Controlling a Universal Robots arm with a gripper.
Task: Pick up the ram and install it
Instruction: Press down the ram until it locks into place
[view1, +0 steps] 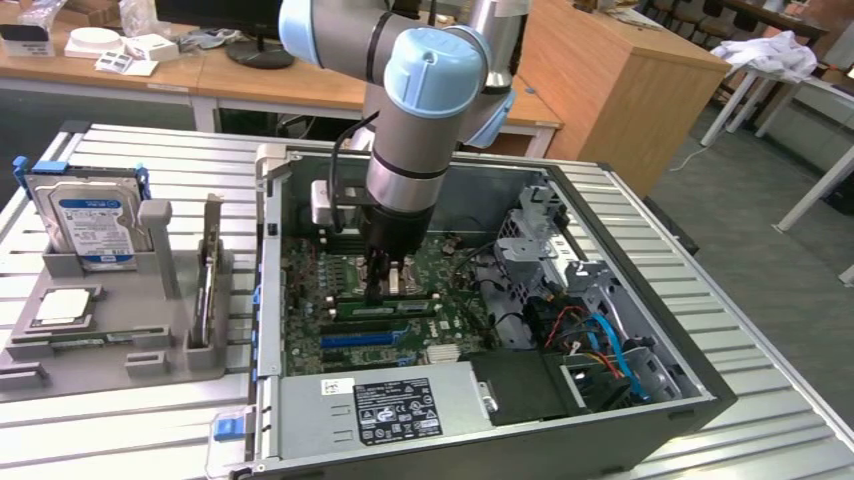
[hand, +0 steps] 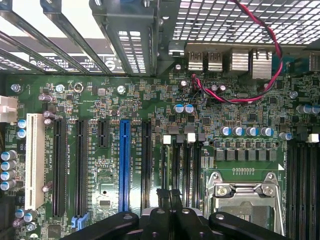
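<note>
I work on a ribbed metal counter (view1: 747, 330) in a workshop, wooden desks behind it. My end effector (view1: 384, 268) is fully closed, its fingers pressed together with nothing visible between them, low inside the open computer case (view1: 667, 400) that takes up the counter's middle. The ram (view1: 384, 308) lies just beneath my fingertips, a green stick across the motherboard (view1: 334, 345), apparently in its slot. In the wrist view my end effector (hand: 170, 197) points at the board's black slots. If the stick sits skewed, pressing could bend it or strain the slot; my fingers could also scrape nearby parts. My arm (view1: 427, 120) drops steeply from above, wrist vertical, forearm angled back over the case's far edge. A grey holder (view1: 134, 350) with a hard drive (view1: 94, 225) stands near the counter's edge on the exterior view's left.
</note>
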